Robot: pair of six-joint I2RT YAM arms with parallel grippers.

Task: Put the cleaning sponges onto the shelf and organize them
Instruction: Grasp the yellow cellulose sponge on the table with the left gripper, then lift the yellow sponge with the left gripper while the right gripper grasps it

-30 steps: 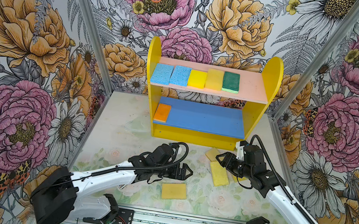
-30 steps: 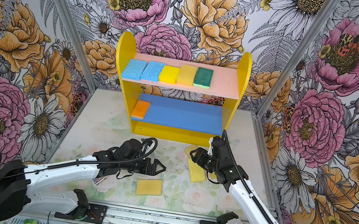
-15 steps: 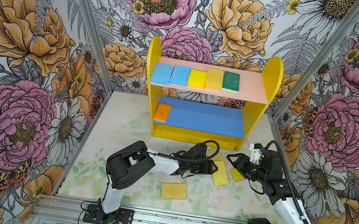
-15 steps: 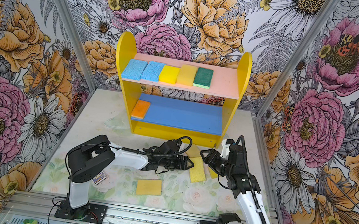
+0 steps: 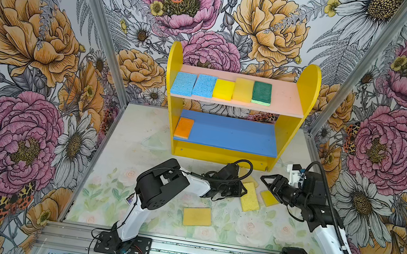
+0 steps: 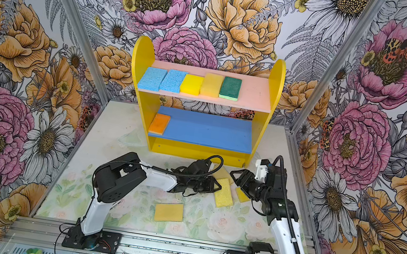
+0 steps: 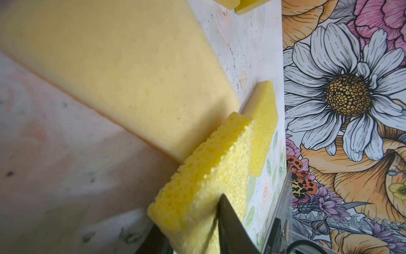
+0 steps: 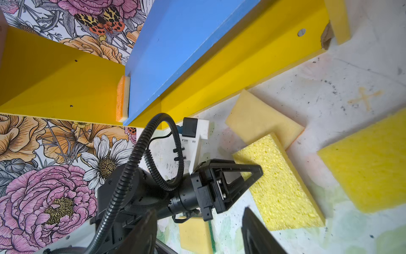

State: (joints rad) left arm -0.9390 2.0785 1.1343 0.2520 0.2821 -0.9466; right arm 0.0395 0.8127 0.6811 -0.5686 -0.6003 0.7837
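The porous yellow sponge (image 5: 250, 200) lies on the table (image 5: 141, 129), with the shelf (image 5: 310, 81) at its 12 o'clock in both top views. The left gripper (image 5: 241, 191) is at its 9 o'clock, fingers (image 7: 230, 226) pinched on the sponge's end. A pale yellow sponge (image 5: 248, 179) touches it at 12 o'clock. A bright yellow sponge (image 5: 268, 198) lies at 3 o'clock and a lone pale sponge (image 5: 197, 216) at 8 o'clock. The right gripper (image 5: 268, 180), at 2 o'clock, holds nothing, its fingers apart.
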